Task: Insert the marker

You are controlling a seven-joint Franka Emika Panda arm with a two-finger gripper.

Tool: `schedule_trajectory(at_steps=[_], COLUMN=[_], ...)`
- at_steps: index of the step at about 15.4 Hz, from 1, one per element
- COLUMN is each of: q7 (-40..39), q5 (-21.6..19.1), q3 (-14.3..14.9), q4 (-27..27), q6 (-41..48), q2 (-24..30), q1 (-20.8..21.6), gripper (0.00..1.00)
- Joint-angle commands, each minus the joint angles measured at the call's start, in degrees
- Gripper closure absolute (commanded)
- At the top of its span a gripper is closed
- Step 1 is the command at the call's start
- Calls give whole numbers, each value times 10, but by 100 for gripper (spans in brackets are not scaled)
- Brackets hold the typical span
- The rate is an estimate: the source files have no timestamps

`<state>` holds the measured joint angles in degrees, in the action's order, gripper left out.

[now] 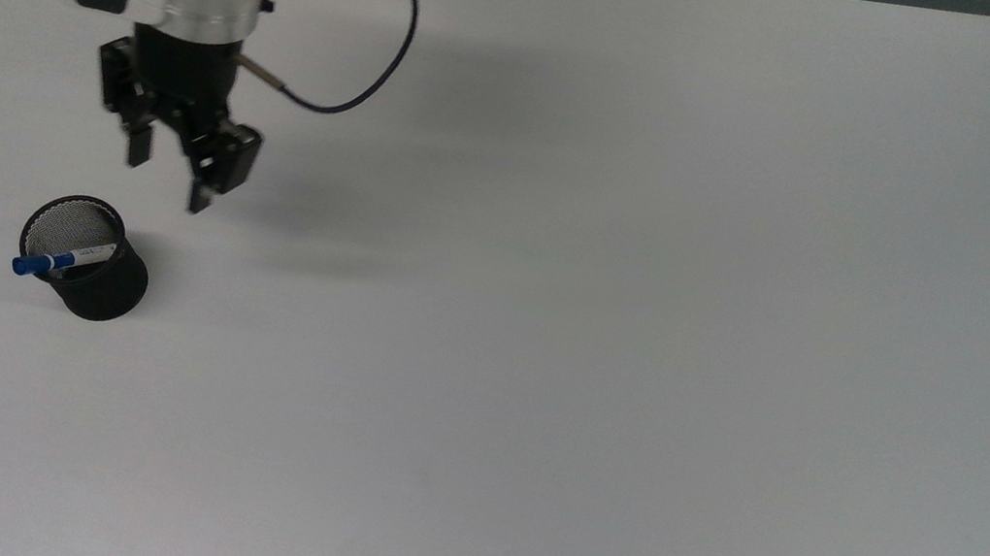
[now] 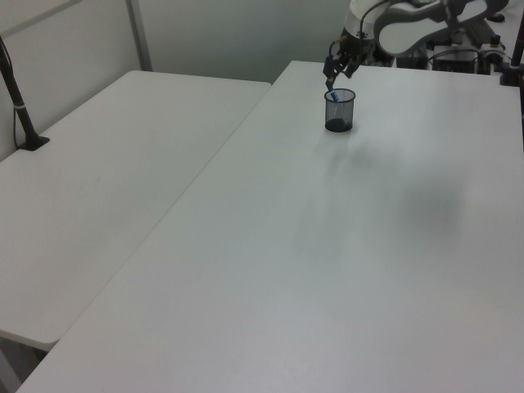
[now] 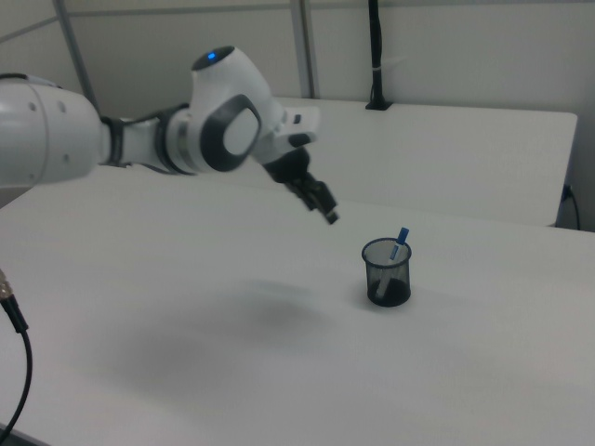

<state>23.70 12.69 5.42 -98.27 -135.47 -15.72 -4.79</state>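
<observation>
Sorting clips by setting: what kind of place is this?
Probably a robotics lab or test room: a robot arm works over bare white tables, with a clamped camera pole and plain partition walls behind.

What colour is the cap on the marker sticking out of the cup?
Blue, clearest in the top view: the marker leans on the black mesh cup.

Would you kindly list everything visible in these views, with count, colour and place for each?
marker: one, white barrel with blue cap, standing tilted in the cup, cap end above the rim.
mesh cup: one, black, upright on the table near the top view's left edge.
table: one, white, under the cup.
second table: one, white, alongside at the left view's left.
black post: one, clamped to the far table in the right view.
cable: one, dark, looping from the wrist.
gripper: one, black, open, raised beside the cup.
arm: one, white and grey.
</observation>
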Motion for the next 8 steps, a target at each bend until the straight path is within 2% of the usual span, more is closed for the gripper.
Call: schedule_trajectory(at_steps=[1, 5, 8], q7=[-84, -103, -145], q5=[-77, -88, -98], q3=[-21, -22, -22], q4=[-25, -25, -25], q6=[119, 197, 256], q2=[60, 81, 102], q1=[7, 30, 47], gripper=[17, 0, 0])
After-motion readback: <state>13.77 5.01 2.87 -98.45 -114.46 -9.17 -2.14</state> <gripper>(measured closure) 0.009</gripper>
